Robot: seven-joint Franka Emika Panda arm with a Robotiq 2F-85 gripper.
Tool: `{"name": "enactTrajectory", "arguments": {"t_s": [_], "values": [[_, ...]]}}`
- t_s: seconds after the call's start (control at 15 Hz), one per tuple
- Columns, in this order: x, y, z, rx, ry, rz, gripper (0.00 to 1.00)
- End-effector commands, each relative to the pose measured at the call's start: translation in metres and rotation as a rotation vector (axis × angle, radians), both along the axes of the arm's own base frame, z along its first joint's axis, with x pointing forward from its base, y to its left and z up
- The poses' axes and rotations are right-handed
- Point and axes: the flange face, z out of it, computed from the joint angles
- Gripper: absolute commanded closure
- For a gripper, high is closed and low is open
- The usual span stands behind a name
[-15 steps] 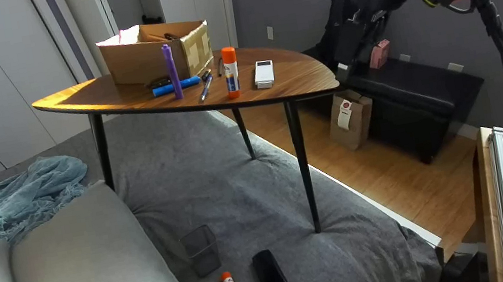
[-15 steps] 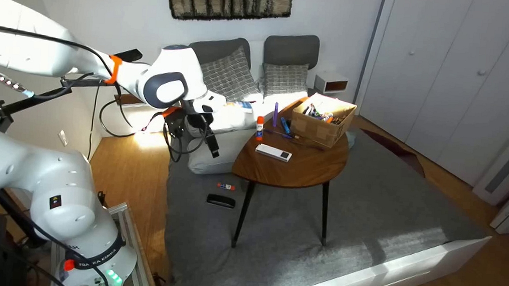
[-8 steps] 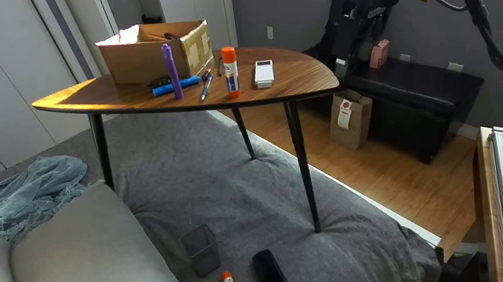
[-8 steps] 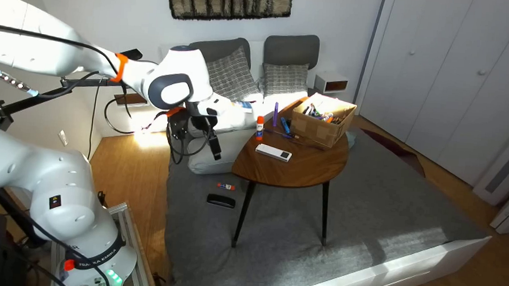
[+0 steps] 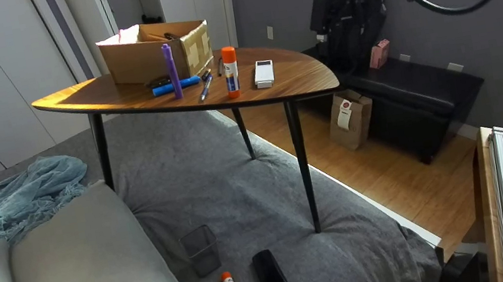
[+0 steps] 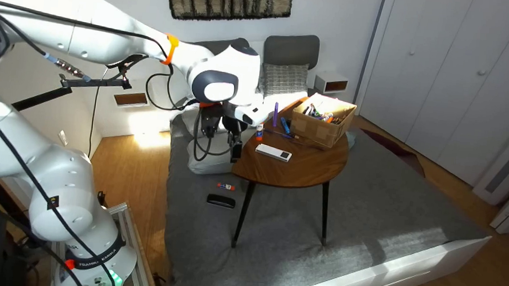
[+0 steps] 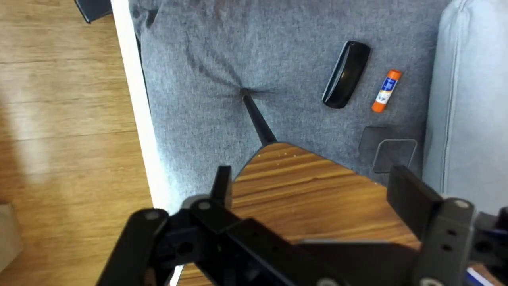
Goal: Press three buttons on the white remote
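Observation:
The white remote lies flat on the wooden table's right part in an exterior view (image 5: pixel 264 74). It also shows in an exterior view (image 6: pixel 273 152), with a dark patch at one end. It does not show in the wrist view. My gripper (image 6: pixel 236 154) points down near the table's rounded corner, beside the remote and apart from it. In the wrist view, my gripper (image 7: pixel 311 182) is open, its two fingers wide apart with nothing between them. The table top (image 7: pixel 309 190) shows below and between the fingers.
A glue stick (image 5: pixel 231 72) stands near the remote. A purple marker (image 5: pixel 172 71) stands upright, with a blue marker (image 5: pixel 176 86) lying beside it. A cardboard box (image 6: pixel 322 120) stands farther back. A black case (image 7: pixel 346 74), a glue stick (image 7: pixel 386 91) and a clear container (image 7: pixel 395 155) are on the bed.
My arm has moved toward the table, and the gripper has come closer to its corner and to the remote. The remote and the other table objects have not moved.

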Motion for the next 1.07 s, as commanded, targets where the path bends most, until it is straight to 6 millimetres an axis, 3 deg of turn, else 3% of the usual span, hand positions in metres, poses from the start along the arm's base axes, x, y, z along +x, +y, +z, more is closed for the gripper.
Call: {"name": "enactTrajectory", "arguments": {"t_s": [0.0, 0.2, 0.4, 0.47, 0.67, 1.0], "values": [[0.041, -0.014, 0.023, 0.127, 0.067, -0.041, 0.00], [0.067, -0.015, 0.027, 0.226, 0.174, -0.098, 0.00], [0.091, -0.020, 0.028, 0.220, 0.201, -0.195, 0.00], [0.070, -0.017, 0.028, 0.201, 0.171, -0.140, 0.00], [0.088, -0.021, 0.022, 0.195, 0.184, -0.173, 0.00], [0.091, -0.021, 0.021, 0.195, 0.186, -0.176, 0.00]]}}
